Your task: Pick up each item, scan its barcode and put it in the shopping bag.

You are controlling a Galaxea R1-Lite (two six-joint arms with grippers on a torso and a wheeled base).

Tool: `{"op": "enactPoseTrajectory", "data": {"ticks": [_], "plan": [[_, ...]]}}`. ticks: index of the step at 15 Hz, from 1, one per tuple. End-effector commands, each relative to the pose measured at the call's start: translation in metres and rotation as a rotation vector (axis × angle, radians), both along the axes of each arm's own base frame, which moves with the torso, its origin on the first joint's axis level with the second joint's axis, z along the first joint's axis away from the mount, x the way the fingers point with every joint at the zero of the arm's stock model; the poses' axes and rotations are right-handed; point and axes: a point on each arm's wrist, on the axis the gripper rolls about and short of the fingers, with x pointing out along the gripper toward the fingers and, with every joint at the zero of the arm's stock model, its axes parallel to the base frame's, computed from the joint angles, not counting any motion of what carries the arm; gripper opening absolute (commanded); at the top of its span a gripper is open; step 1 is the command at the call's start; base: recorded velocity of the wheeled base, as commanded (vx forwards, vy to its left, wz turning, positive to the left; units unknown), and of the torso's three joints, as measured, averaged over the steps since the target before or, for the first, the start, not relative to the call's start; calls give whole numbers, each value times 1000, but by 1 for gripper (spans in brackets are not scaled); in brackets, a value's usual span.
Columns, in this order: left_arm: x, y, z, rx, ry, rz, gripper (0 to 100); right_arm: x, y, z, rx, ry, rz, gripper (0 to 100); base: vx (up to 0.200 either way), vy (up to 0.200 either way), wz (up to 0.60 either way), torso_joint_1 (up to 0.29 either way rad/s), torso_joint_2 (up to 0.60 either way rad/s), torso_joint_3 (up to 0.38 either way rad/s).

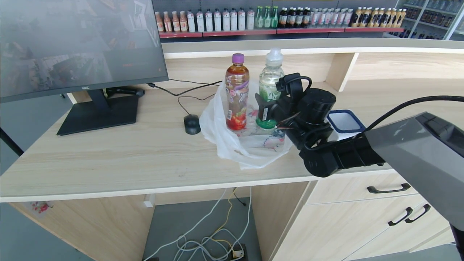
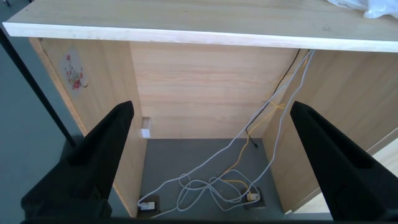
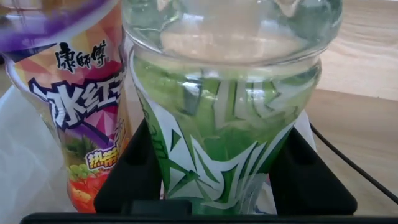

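Light wooden counter (image 1: 145,152) with monitor (image 1: 79,43), mouse (image 1: 192,124), white shopping bag (image 1: 224,145), blue-rimmed tub (image 1: 344,121)

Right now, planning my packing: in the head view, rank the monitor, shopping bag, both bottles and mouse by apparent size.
1. monitor
2. shopping bag
3. purple-capped bottle and green-labelled bottle: alike, unranked
4. mouse

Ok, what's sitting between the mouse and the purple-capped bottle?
In the head view, the bunched left side of the white shopping bag lies between the mouse and the purple-capped bottle.
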Motion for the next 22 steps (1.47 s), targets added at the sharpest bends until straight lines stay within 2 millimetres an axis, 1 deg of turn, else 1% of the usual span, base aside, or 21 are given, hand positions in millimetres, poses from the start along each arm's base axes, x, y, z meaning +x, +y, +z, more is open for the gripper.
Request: {"op": "enactPoseTrajectory", "data": {"ticks": [1, 12, 13, 18, 22], "plan": [[0, 0, 0, 0, -1, 1, 100, 2, 0, -5, 0, 11, -1, 0, 0, 0, 0, 0, 0, 0], [0, 0, 0, 0, -1, 1, 100, 3, -1, -7, 3, 18, -2, 0, 0, 0, 0, 0, 0, 0], [0, 0, 0, 0, -1, 1, 100, 3, -1, -8, 1, 21, -2, 100, 0, 0, 0, 0, 0, 0], [0, 0, 0, 0, -1, 1, 100, 2, -1, -6, 6, 11, 0, 100, 0, 0, 0, 0, 0, 0], [0, 0, 0, 0, -1, -1, 100, -2, -3, 3, 15, -6, 0, 100, 0, 0, 0, 0, 0, 0]]}}
